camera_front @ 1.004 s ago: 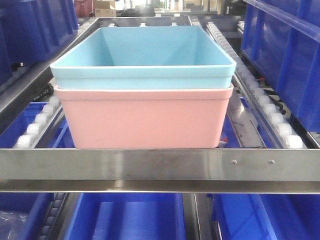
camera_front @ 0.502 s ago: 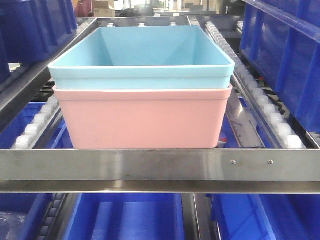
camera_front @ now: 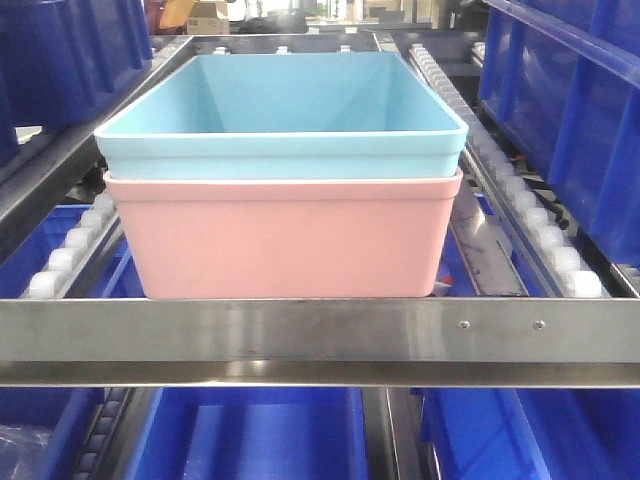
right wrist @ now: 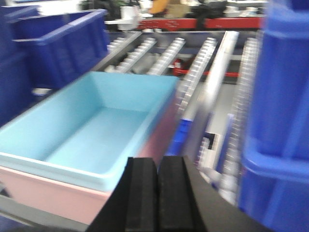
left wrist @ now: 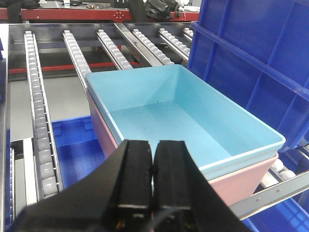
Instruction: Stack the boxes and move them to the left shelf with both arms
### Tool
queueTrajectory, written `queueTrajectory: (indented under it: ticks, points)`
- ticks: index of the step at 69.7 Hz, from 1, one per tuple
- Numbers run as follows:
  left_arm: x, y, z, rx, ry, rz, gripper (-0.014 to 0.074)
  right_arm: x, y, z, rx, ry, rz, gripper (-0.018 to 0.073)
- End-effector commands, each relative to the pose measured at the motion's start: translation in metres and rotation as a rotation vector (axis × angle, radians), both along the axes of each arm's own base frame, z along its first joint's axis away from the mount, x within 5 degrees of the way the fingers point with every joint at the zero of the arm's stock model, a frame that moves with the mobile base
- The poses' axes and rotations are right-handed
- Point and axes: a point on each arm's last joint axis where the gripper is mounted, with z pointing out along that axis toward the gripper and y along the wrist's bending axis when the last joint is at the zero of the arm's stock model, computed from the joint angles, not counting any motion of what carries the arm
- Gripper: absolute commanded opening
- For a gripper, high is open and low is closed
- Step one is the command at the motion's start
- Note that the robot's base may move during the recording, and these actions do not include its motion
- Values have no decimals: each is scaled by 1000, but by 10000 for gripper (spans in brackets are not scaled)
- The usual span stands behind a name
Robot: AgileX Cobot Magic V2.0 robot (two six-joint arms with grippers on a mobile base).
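Two matching rimmed plastic bins are seen nested at the centre of the front view, the light sky-blue bin (camera_front: 283, 115) seated inside the salmon-pink bin (camera_front: 285, 238), just behind the brushed stainless-steel front rail (camera_front: 320, 340) of the roller-tracked shelf bay. Dark blue storage bins (camera_front: 565, 110) are seen at the right edge. The left gripper (left wrist: 153, 166) and right gripper (right wrist: 157, 186) are shown at the bottom of their wrist views, fingers clenched together on nothing, apart from the stack.

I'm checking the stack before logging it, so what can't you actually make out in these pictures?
- Pink box interior: hidden in all views by the blue box nested in it.
- Pink box base: front view, covered by the steel front rail.
- Right wrist view: motion-blurred, so roller tracks lack detail.
- Both end effectors, left and right: bodies cut off by the bottom edge.
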Motion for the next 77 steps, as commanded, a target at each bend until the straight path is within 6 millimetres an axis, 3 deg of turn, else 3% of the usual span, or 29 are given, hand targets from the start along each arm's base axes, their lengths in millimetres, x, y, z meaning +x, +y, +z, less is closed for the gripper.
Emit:
queueTrajectory:
  ticks: [1, 21, 38, 77]
  points:
    - [-2, -4, 14, -47, -68, -51, -4, -4, -6, 2, -21, -86, -43, 56]
    - [-2, -4, 14, -47, -68, -51, -4, -23, -23, -49, -17, -191, -223, 56]
    - [-2, -4, 14, -47, -68, -51, -4, -31, -25, -83, -17, -196, -229, 56]
    - [-2, -4, 13, -47, -68, -52, -4, -30, -29, -83, 13, -186, -295, 56]
